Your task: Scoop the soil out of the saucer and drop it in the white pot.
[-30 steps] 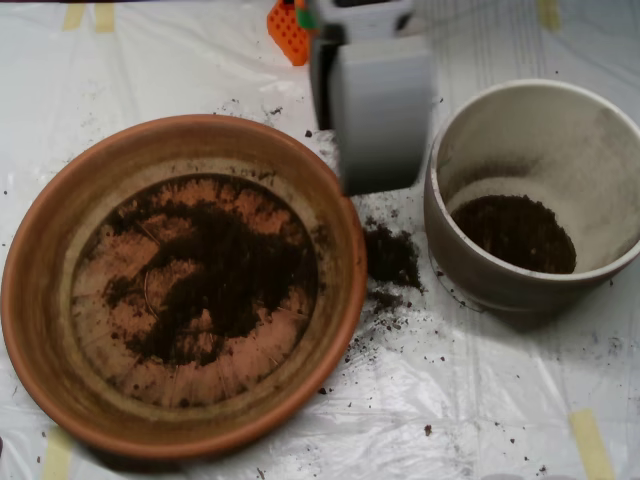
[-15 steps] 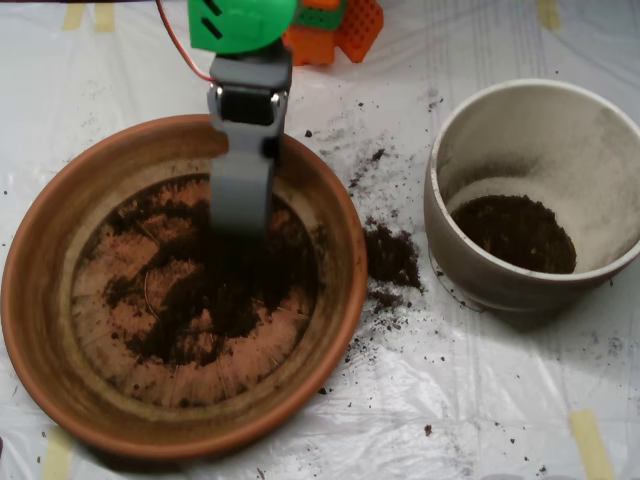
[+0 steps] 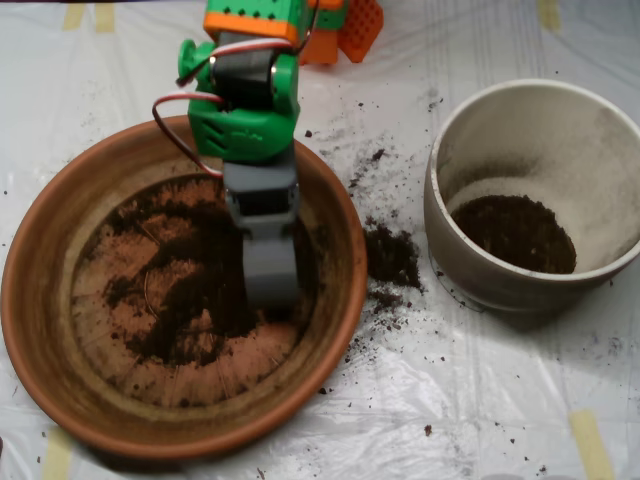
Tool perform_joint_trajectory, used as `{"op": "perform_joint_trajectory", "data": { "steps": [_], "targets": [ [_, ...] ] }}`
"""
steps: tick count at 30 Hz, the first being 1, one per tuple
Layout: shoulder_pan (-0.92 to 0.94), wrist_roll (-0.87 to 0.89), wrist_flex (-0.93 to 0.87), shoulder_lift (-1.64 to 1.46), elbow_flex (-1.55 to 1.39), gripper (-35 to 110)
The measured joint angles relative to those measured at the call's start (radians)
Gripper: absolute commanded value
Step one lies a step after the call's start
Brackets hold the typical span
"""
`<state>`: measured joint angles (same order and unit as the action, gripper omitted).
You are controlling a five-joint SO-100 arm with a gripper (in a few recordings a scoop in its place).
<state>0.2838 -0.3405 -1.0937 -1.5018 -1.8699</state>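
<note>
Over crumbly soil [image 3: 200,290]; boxy grey scoop [image 3: 270,285].

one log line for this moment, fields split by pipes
phase: scooping | scoop down in saucer on soil | white pot: some soil inside | spill: soil clump on sheet between saucer and pot

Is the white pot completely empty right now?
No, the white pot already has a patch of dark soil lying at its bottom, seen from the overhead view.
</note>
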Motion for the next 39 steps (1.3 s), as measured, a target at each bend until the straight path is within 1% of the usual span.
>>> {"op": "perform_joint_trajectory", "data": {
  "steps": [4, 8, 12, 17, 24, 28, 36, 37, 39],
  "targets": [
    [-0.026, -0.057, -0.018, 0.069, 0.092, 36],
    [-0.034, -0.103, 0.011, 0.072, 0.101, 36],
    [-0.026, -0.149, 0.063, 0.072, 0.052, 36],
    [-0.029, -0.199, 0.183, 0.014, -0.094, 36],
    [-0.023, -0.170, 0.179, -0.028, -0.144, 33],
    [-0.017, -0.163, 0.150, -0.003, -0.107, 23],
    [-0.015, -0.170, 0.150, 0.006, -0.061, 6],
    [-0.012, -0.170, 0.158, 0.000, -0.078, 2],
    [-0.008, -0.175, 0.169, -0.021, -0.107, 0]
  ]
}}
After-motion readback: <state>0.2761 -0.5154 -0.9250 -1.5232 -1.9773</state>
